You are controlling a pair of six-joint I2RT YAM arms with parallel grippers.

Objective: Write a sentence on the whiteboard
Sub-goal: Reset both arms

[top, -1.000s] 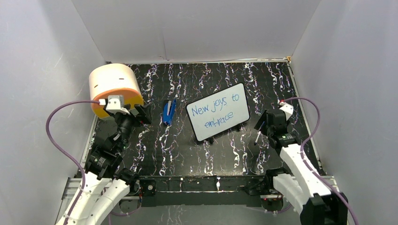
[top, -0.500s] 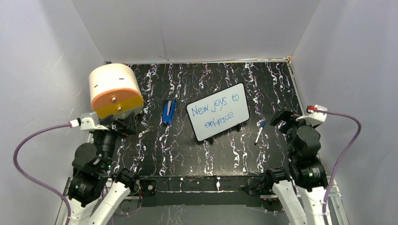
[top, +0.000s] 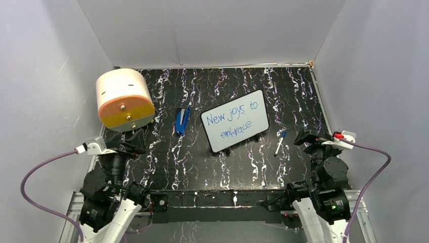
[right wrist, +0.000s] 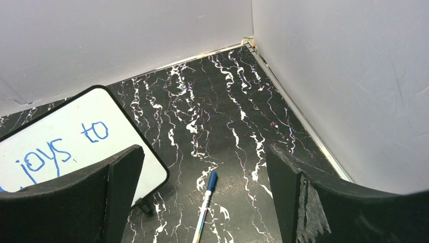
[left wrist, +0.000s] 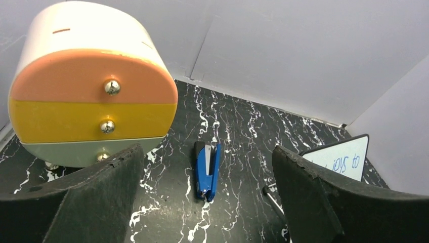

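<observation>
The whiteboard (top: pixel 235 121) lies tilted mid-table, and the blue sentence (top: pixel 231 120) "New joys to embrace" covers it in two lines. In the right wrist view its corner (right wrist: pixel 66 126) shows with "joys to" (right wrist: pixel 60 147). A blue-capped marker (top: pixel 280 143) rests on the table to its right, and lies loose (right wrist: pixel 205 207) below my right gripper (right wrist: pixel 203 152). That gripper (top: pixel 307 137) is open and empty, drawn back near its base. My left gripper (top: pixel 132 142) is also open and empty, hovering at the near left (left wrist: pixel 207 152).
A rounded drawer unit (top: pixel 124 98) with orange, yellow and grey fronts (left wrist: pixel 91 86) stands at the far left. A blue stapler (top: pixel 182 120) lies between it and the board, ahead of the left fingers (left wrist: pixel 207 169). White walls enclose three sides of the table.
The right gripper opened and left the marker on the table, then pulled back toward its base. The left arm withdrew from the drawer unit toward the near edge.
</observation>
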